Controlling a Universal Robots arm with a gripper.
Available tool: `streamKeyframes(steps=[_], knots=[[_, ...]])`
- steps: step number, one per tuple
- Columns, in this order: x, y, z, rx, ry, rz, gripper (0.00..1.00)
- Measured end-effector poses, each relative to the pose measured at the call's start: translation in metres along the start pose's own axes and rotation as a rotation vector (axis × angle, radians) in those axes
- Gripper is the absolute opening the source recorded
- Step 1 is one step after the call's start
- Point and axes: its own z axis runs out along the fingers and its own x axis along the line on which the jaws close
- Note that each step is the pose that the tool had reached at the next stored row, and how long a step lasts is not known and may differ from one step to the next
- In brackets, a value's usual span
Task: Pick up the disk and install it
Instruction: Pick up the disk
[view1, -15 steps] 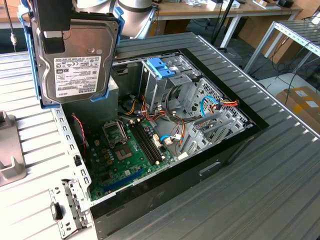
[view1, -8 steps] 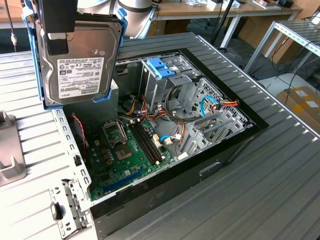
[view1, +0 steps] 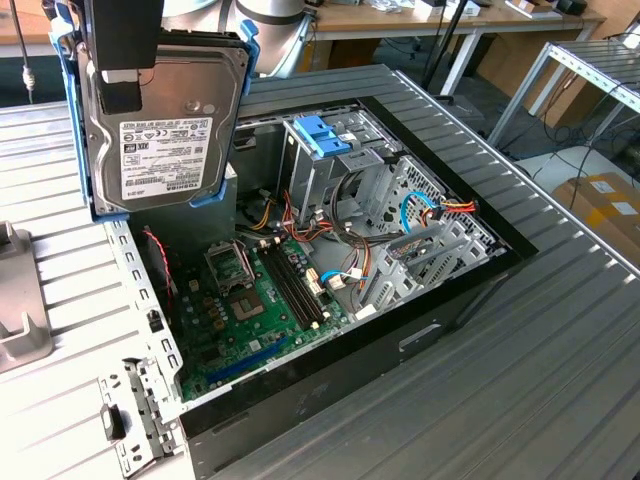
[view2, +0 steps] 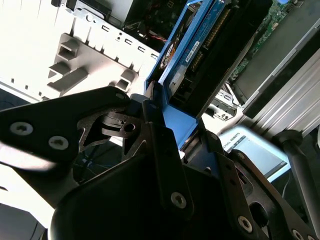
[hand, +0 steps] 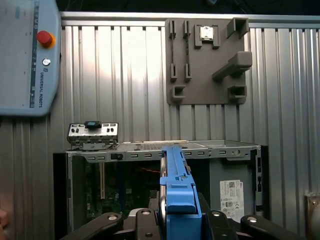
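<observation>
Fingers (view2: 162, 150) clamped on the disk (view1: 170, 130), held aloft.
They grip it by its blue bracket (hand: 177, 190); the disk hangs upright, label toward the exterior view, over the open computer case (view1: 430, 320) on the ribbed table (view1: 560, 390).

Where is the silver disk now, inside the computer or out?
Out. The disk is held on edge in the hand, raised over the open computer case, not yet seated inside it.
</observation>
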Motion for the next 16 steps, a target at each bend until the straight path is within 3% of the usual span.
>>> streamKeyframes(steps=[16], knots=[[0.0072, -0.0031, 0.0011, 0.0002, 0.0054, 0.0, 0.37]])
